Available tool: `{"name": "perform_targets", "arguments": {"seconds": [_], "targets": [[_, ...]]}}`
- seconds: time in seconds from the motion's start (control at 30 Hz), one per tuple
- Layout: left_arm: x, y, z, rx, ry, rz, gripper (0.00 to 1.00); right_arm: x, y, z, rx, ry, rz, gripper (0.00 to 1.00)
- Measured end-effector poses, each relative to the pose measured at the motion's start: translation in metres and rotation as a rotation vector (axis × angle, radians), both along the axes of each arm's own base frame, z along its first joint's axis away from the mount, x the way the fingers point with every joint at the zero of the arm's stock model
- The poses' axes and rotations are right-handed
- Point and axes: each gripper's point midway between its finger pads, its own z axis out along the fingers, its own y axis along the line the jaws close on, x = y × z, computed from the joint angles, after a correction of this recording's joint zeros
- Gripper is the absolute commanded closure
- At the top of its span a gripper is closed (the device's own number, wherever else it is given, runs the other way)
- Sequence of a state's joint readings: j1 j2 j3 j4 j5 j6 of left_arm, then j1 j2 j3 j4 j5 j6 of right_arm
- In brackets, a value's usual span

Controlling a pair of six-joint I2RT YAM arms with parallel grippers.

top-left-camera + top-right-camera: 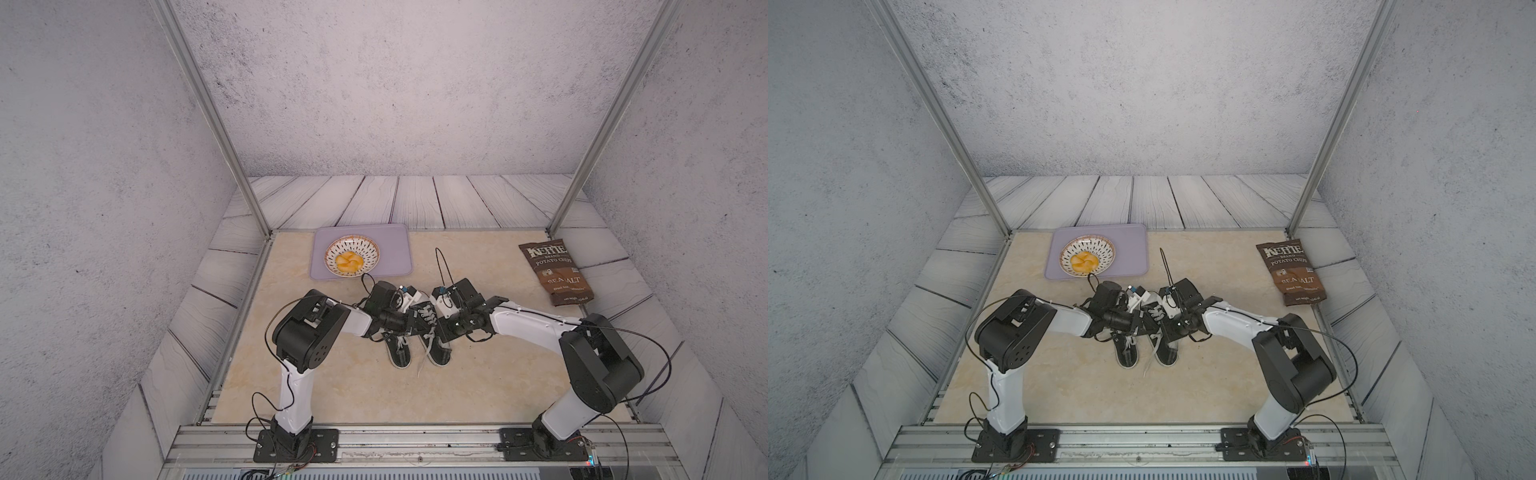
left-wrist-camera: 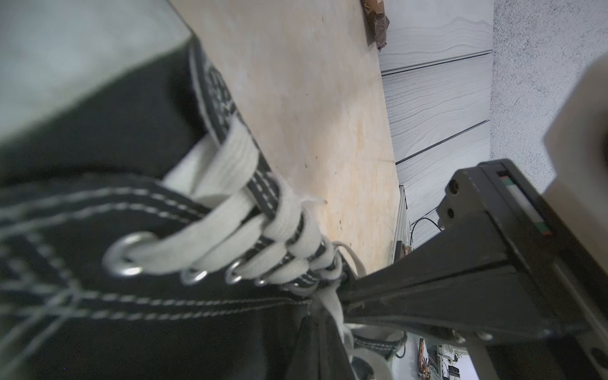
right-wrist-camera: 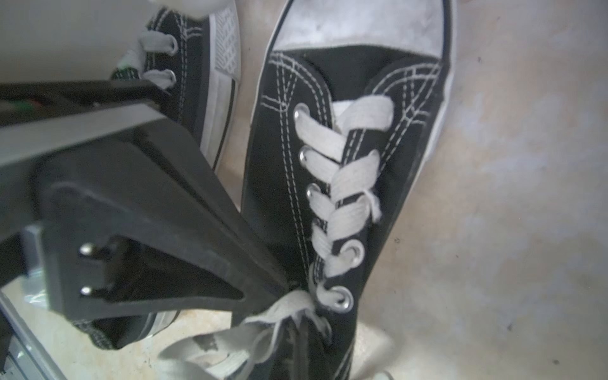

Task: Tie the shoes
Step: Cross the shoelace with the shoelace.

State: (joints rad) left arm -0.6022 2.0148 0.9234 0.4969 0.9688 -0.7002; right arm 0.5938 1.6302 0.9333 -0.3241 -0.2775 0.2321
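The shoes, two small black sneakers with white toe caps, lie side by side mid-table: the left shoe [image 1: 400,353] [image 1: 1128,354] and the right shoe [image 1: 435,343] [image 1: 1165,347] [image 3: 329,164]. Both arms meet over the right shoe's tongue. My left gripper [image 1: 417,328] [image 2: 324,332] is shut, with a white lace [image 2: 330,304] pinched between its dark fingers. My right gripper [image 1: 437,332] [image 3: 297,348] is shut on a bunched white lace [image 3: 283,312] by the top eyelets. A loose lace end [image 1: 422,365] trails toward the front. The wrists mostly hide the shoes' toes in both top views.
A purple tray [image 1: 392,249] at the back holds a patterned bowl [image 1: 352,255] of yellow chips. A brown chip bag [image 1: 555,270] lies at the back right. Metal frame posts [image 1: 232,145] rise at the rear corners.
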Motion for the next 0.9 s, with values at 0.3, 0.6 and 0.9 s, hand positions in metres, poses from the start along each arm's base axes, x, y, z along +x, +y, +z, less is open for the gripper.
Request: {"name": "perform_targets", "arguments": {"seconds": [0.3, 0.6, 0.9], "targets": [[0.0019, -0.0046, 0.0042, -0.043, 0.016, -0.001, 0.86, 0.0001, 0.0000, 0.0000, 0.000, 0.000, 0.000, 1.00], [0.0014, -0.0054, 0.0057, -0.067, 0.027, -0.005, 0.81, 0.0001, 0.0003, 0.0000, 0.002, 0.000, -0.003, 1.00], [0.0010, -0.0054, 0.0065, -0.072, 0.030, -0.009, 0.84, -0.0008, 0.0023, 0.0005, 0.018, 0.013, -0.013, 1.00]]}}
